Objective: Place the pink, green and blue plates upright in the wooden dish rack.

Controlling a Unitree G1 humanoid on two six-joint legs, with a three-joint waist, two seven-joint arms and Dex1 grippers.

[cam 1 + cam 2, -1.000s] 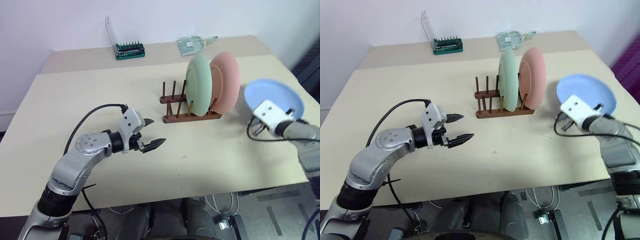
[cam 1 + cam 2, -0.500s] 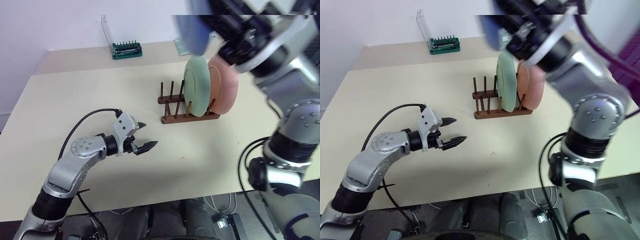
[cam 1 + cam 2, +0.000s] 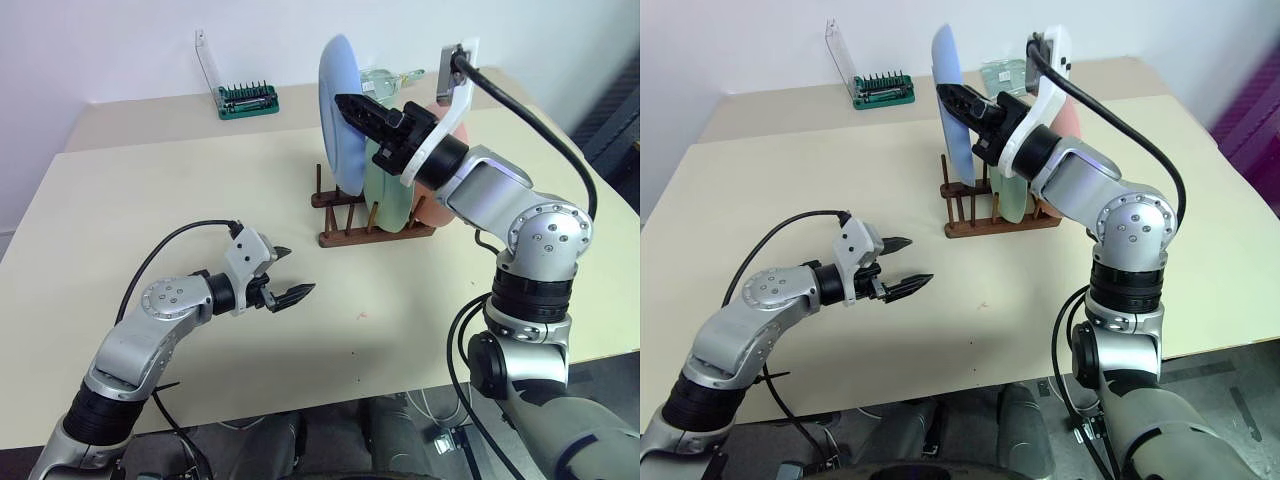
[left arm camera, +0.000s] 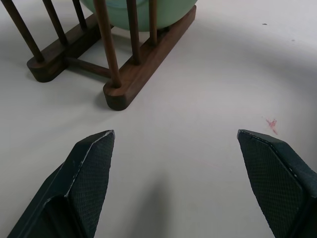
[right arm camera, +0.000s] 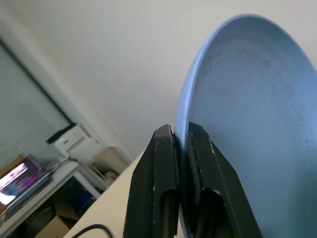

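Bright, even, diffuse light, no glare. Soft faint shadows on the pale cream table (image 3: 130,200), e.g. under the dark reddish-brown wooden peg rack (image 4: 129,74). Head views sharp, slight softness twd edges. Right wrist view: light blue round plate (image 5: 247,124) crisp, room bkgd out of focus.

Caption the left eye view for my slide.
Right pincer holds the round light blue plate upright over the dark wooden dish rack.

left end effector (image 3: 290,274) spread, right end effector (image 3: 352,108) pinched
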